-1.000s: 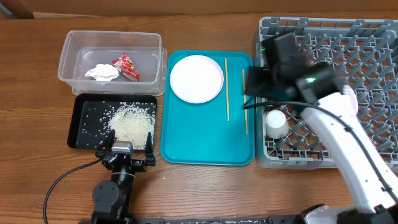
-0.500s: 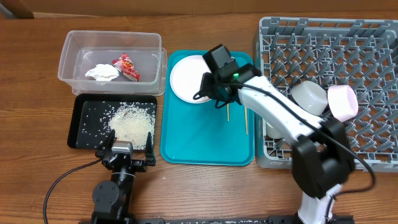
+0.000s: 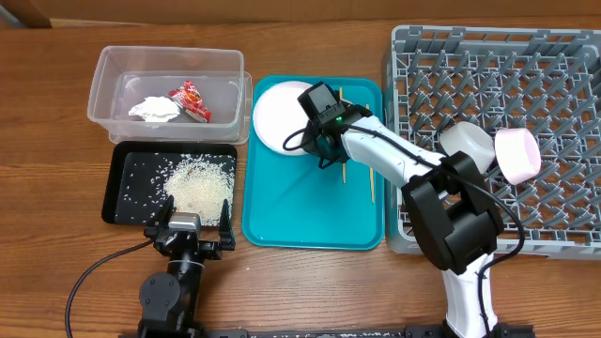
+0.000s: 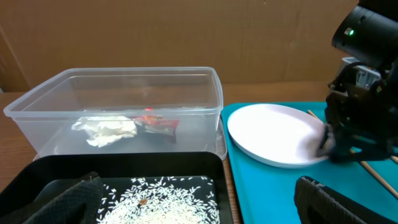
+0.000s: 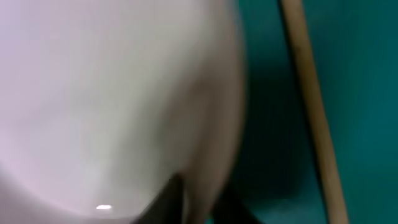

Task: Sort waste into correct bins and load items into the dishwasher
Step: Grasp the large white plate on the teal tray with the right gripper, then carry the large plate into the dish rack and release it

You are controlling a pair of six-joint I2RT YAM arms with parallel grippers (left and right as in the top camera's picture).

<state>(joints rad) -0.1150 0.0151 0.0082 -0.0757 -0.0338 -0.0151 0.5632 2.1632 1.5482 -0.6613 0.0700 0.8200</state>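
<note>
Loading the plate: the right jaws are clamped on its rim as it lies on the teal tray, and the left jaws stand wide apart. Next, probably, it needs lifting and standing upright between the rack pegs.

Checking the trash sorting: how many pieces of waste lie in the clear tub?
2. A crumpled white napkin sits near the middle of the clear tub floor; a red wrapper lies just right of it, seemingly touching. Small scraps beneath them could be hidden.

Bright, even light; right wrist view shows the plate blurred.
</note>
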